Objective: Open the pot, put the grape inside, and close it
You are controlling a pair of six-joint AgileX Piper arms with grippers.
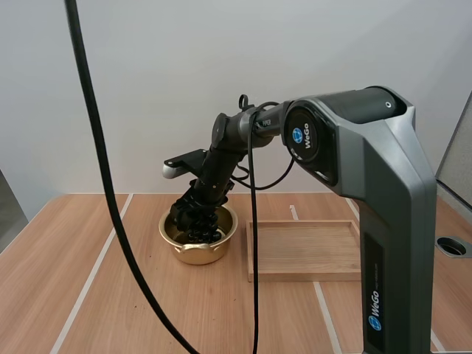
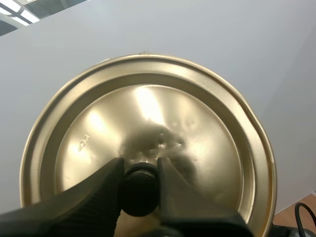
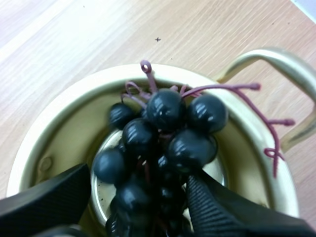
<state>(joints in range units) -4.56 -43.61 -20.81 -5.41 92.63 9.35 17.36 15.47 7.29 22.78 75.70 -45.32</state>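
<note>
Pot (image 1: pixel 196 255), gold-coloured with side handles, is seen standing uncovered on the wooden tabletop (image 1: pixel 51 273), left of centre in the high view. A shallow wooden tray (image 1: pixel 306 251) lies just beside it toward the right of the frame, apart from the pot. The right arm (image 1: pixel 383 192) rises large at the right edge of the high view and is stretched across to the pot. Its right claw (image 1: pixel 196 212) is lowered over the pot's mouth. A bunch of dark grapes (image 3: pixel 163 143) is seen inside the pot in the right wrist view, with the berries piled over the pot's floor and the reddish stem curling up past the rim near one handle. The claw's fingers (image 3: pixel 222 207) are spread wide on either side of the bunch. One finger is set against the berries. The other is just beside them, with a sliver of the pot's wall showing between, so no firm pinch is noted. In the left wrist view the left claw (image 2: pixel 139 165) is closed on the black knob (image 2: pixel 139 192) of the lid (image 2: pixel 148 108). The knob is pinched between the tips, and the lid's shiny top is turned to the camera against a plain pale wall. The lid is held well off the pot.
</note>
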